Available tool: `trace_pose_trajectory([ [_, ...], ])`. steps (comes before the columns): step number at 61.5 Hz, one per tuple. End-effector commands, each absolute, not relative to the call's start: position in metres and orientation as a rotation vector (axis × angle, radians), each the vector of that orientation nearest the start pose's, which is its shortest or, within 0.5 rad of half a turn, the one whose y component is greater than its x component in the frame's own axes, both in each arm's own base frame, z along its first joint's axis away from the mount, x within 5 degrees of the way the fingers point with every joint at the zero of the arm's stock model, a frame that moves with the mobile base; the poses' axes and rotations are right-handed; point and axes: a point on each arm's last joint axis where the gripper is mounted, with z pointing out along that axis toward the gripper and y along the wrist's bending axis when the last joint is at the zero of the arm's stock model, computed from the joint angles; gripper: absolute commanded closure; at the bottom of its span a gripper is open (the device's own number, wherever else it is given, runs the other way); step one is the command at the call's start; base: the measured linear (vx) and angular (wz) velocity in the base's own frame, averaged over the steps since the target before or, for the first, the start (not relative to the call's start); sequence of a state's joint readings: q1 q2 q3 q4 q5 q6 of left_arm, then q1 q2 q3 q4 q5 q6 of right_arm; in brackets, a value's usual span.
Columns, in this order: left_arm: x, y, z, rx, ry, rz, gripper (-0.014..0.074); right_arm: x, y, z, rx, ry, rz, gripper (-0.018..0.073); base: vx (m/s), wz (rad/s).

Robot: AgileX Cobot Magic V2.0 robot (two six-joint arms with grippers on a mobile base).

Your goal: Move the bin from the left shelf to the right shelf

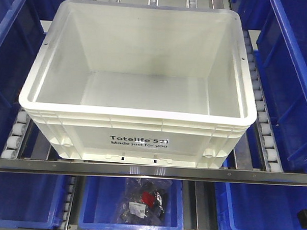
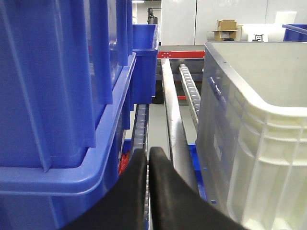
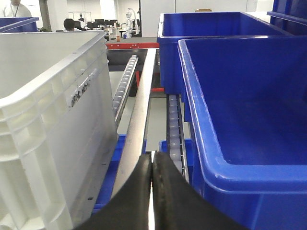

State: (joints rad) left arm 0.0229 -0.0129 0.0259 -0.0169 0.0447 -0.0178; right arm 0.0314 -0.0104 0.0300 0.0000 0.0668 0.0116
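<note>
The white bin [image 1: 139, 84] stands empty on the roller shelf, its black "Totelife 521" print facing me. Only the tip of the right gripper shows in the front view. In the left wrist view my left gripper [image 2: 147, 155] is shut on nothing, in the gap between a blue bin [image 2: 57, 96] and the white bin's left wall [image 2: 249, 143]. From the right wrist camera the right gripper [image 3: 152, 160] is also shut and empty, sitting between the white bin's right wall [image 3: 53, 129] and a blue bin [image 3: 244, 110].
Blue bins [image 1: 293, 75] flank the white bin on both sides. Roller tracks [image 1: 261, 109] and a metal front rail [image 1: 151, 171] carry it. Below, a blue bin holds a bagged item [image 1: 147, 199]. A steel divider rail [image 3: 139, 124] runs along each gap.
</note>
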Motion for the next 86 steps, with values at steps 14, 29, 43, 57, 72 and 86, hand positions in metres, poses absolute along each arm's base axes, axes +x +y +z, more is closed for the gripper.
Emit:
trace_pose_trajectory([
  [14,0.045,0.001,0.253,-0.039,1.282,-0.022,0.0604,0.051,0.001,0.229,-0.023,1.397,0.016,0.0567,0.00,0.00],
  [29,0.015,0.000,0.323,-0.042,1.133,-0.039,0.0604,0.032,0.001,0.288,-0.037,1.317,-0.003,0.0567,0.00,0.00],
  [43,0.006,-0.001,0.373,-0.038,1.199,-0.041,0.0604,0.032,0.000,0.334,-0.068,1.395,-0.057,0.0567,0.00,0.00],
  [57,0.038,-0.001,0.383,-0.041,1.512,-0.043,0.0604,0.060,0.000,0.352,-0.074,1.576,-0.058,0.0567,0.00,0.00],
  [72,0.067,-0.001,0.362,-0.046,1.802,-0.044,0.0604,0.095,0.001,0.329,-0.084,1.841,-0.056,0.0567,0.00,0.00],
  [86,0.071,-0.001,0.358,-0.051,1.844,-0.053,0.0597,0.122,0.001,0.314,-0.092,1.980,-0.054,0.0551,0.00,0.00],
])
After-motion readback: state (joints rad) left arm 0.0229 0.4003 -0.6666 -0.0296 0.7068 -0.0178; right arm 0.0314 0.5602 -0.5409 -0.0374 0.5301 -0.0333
